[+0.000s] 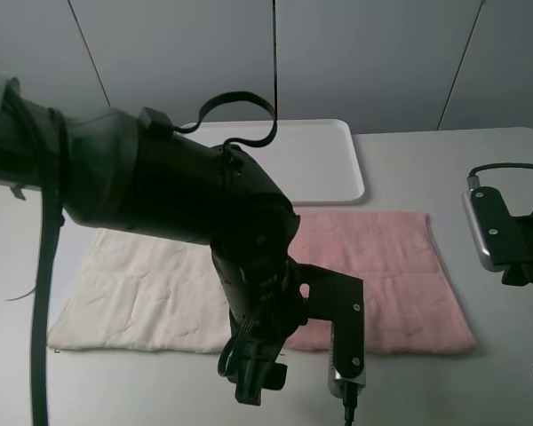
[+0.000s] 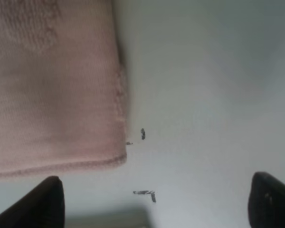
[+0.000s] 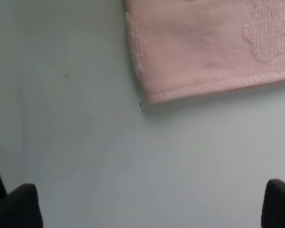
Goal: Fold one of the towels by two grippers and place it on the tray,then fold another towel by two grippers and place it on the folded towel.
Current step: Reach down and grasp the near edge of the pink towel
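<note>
The pale pink towel (image 1: 382, 275) lies flat and unfolded at the centre right of the table, and the cream-white towel (image 1: 142, 293) lies flat to its left. Behind them sits the white tray (image 1: 324, 160) with nothing on it. My left gripper (image 2: 154, 209) is open just off a corner of the pink towel (image 2: 52, 85), with only bare table between its fingertips (image 2: 38, 204). My right gripper (image 3: 147, 213) is open too, short of another pink towel corner (image 3: 204, 47). In the high view the left arm (image 1: 186, 195) hides the pink towel's near left corner.
The left arm reaches across the middle and covers part of both towels. The right arm (image 1: 515, 240) sits at the right edge of the high view, beside the pink towel. Grey table surface (image 1: 426, 390) runs along the front.
</note>
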Available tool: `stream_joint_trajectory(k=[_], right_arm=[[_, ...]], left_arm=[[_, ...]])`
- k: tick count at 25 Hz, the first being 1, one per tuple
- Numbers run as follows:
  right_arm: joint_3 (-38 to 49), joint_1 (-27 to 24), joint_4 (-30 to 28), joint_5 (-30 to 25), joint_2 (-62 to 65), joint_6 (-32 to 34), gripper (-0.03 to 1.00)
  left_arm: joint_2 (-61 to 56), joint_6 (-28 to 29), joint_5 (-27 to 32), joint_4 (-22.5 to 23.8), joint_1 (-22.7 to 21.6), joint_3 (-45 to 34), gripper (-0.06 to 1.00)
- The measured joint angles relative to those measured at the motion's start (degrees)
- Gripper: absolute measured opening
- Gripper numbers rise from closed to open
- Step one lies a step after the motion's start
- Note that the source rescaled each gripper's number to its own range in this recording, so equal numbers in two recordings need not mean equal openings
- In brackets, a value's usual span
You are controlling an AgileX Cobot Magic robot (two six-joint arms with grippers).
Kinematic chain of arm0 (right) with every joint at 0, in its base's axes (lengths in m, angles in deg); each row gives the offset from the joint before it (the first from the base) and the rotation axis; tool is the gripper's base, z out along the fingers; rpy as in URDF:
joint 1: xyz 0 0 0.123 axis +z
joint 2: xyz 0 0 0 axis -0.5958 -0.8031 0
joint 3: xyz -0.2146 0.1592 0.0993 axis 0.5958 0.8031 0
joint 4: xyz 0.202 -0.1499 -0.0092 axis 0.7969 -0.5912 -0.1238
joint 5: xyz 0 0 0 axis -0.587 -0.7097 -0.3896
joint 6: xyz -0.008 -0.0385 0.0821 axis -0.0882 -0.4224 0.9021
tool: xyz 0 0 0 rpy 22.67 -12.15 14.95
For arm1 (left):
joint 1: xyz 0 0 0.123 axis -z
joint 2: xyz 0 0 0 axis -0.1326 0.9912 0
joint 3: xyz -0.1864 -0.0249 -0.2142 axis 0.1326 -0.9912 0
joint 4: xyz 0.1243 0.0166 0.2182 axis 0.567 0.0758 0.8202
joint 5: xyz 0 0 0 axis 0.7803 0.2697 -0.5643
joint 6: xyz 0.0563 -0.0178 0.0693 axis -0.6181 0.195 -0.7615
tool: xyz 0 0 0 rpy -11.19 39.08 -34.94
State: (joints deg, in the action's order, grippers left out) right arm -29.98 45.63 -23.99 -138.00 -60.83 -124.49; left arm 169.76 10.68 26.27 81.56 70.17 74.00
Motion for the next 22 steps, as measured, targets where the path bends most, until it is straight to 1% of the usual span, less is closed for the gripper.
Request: stream_joint_trajectory(k=[4, 11, 17, 22], right_arm=[[0.00, 0.00, 0.00, 0.00, 0.00, 0.00, 0.99], [0.00, 0.00, 0.00, 0.08, 0.00, -1.97, 0.99], [0.00, 0.00, 0.00, 0.33, 0.00, -4.52, 0.99], [0.09, 0.00, 0.11, 0.55, -0.45, -6.68, 0.99]], left_arm=[[2.41, 1.40, 2.64, 0.11, 0.12, 2.56, 0.99], [5.21, 1.76, 4.27, 0.23, 0.47, 6.47, 0.99], [8.05, 2.00, 5.14, 0.23, 0.47, 7.28, 0.99], [8.15, 2.91, 5.25, 0.23, 0.47, 7.32, 0.99]])
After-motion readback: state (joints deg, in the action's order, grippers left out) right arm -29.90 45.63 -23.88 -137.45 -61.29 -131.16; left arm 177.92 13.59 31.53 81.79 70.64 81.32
